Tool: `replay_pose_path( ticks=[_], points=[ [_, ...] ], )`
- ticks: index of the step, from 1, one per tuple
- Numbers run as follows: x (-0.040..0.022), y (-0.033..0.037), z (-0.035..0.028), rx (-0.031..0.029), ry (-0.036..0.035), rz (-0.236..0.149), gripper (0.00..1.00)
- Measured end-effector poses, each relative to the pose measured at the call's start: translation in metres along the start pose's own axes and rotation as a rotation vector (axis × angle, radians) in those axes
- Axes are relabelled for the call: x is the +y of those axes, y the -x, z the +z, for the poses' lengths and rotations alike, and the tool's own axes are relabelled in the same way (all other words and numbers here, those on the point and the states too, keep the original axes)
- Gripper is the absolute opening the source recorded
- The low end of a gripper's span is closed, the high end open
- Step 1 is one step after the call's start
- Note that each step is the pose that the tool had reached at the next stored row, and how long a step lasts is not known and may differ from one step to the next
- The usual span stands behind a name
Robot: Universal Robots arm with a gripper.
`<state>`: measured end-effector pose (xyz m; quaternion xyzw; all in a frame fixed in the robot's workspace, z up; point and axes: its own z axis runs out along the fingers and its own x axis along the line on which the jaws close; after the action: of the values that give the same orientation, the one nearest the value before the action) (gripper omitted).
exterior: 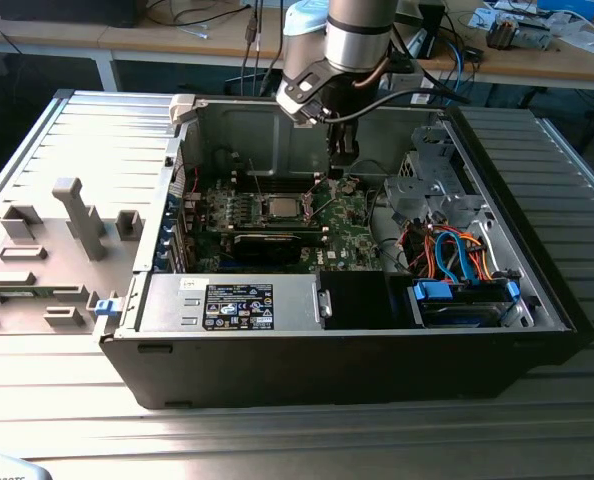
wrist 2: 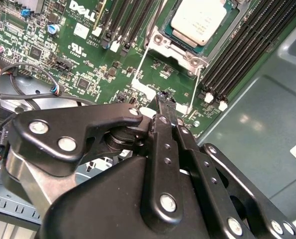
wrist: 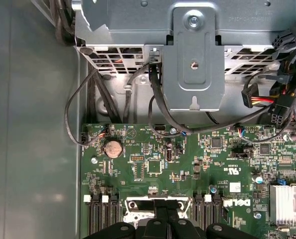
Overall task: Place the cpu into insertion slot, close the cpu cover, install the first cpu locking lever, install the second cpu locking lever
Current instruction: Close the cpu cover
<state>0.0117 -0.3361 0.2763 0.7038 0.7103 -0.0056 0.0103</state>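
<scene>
here, the cpu (wrist 2: pixel 198 20) sits in the insertion slot (wrist 2: pixel 156 39), the cpu cover (wrist 2: pixel 185 50) still raised open. our gripper (wrist 2: pixel 161 95), jaws together, hovers at the free edge of the raised cover. we judge the cover-closing step is in hand, calling for a downward swing over the cpu.

Cpu (wrist 2: pixel 198 19): small square chip with a dull silver top, seated flat in the insertion slot (wrist 2: pixel 155 40), mid-way across the green board (wrist 2: pixel 88 59) between its rows of long black slots. Cpu cover (wrist 2: pixel 188 54): silvery frame that appears to stand open, tilted up off the chip. First locking lever (wrist 2: pixel 141 64) and second locking lever (wrist 2: pixel 196 87): thin wires, unlatched, angled up off the board.
</scene>
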Motion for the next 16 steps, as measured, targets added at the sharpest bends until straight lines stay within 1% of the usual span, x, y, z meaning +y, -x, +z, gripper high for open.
replay_pose_path(
  ticks=[14, 16],
  points=[
    [0.0019, 0.0000, 0.0017, 0.0000, 0.0000, 0.000, 0.11],
    [0.0053, 0.0000, 0.0019, 0.0001, 0.0001, 0.000, 0.11]
  ],
)
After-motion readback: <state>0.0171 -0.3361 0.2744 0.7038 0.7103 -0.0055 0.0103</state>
